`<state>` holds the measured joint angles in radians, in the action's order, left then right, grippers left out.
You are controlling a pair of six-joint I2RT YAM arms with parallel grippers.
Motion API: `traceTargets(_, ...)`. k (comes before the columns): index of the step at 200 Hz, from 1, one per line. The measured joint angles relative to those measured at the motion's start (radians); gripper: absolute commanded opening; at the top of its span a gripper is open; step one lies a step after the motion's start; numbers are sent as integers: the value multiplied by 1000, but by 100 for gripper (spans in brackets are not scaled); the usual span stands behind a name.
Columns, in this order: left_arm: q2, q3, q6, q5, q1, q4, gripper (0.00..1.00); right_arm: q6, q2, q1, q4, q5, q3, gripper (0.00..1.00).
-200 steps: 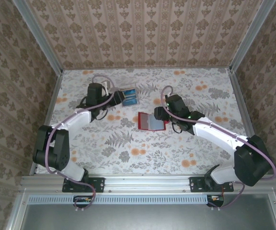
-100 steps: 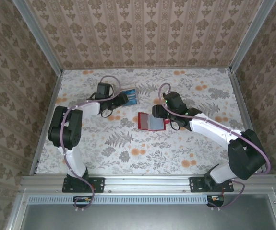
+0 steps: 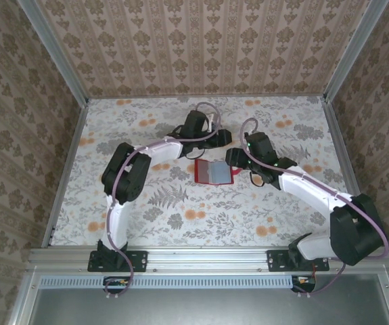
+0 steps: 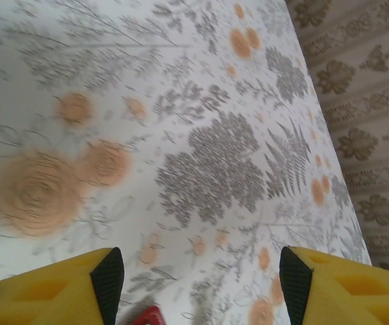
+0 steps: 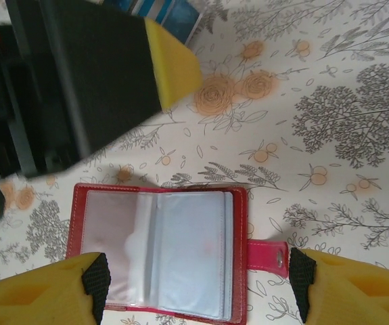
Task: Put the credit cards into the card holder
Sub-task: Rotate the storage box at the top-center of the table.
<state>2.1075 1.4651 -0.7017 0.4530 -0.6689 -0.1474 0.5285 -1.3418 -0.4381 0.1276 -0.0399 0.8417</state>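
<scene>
The card holder (image 3: pixel 213 172) lies open on the table, red with a clear grey-blue inner face (image 5: pixel 180 254) and a red tab (image 5: pixel 268 256) at its right. My right gripper (image 5: pixel 199 284) hangs open over it, one finger at each side; it stands at the holder's right edge (image 3: pixel 235 160). My left gripper (image 3: pixel 222 139) is open just behind the holder, nothing between its fingers (image 4: pixel 201 288); a red corner of the holder (image 4: pixel 147 317) shows at the bottom edge. The credit cards (image 5: pixel 174 12) are partly seen, blue, behind the left gripper's yellow finger (image 5: pixel 170 61).
The floral tablecloth (image 3: pixel 180 217) covers the table. Patterned walls with metal rails (image 3: pixel 69 162) close it in at the left, back and right. The left arm (image 3: pixel 153 150) stretches across the back middle, close to the right arm (image 3: pixel 302 186).
The left arm has swung right, from the cards at the back left to just behind the card holder. The right gripper has shifted slightly right and stays over the holder.
</scene>
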Motion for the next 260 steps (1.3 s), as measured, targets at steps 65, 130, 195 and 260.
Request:
traceTargets(65,-218,-49,158,-171,144,186,52,31,156,26,-11,1,-91,73)
traceTargets(130,-58,140,280,-211,269,340,53,49,409,26,35,4,-130,67)
traceTargets(195,110,258,365,-164,285,414,45,6,479,26,169,3,-72,67)
traceTargets(260,140,330,436,-141,289,450,5,3,497,26,179,6,-44,66)
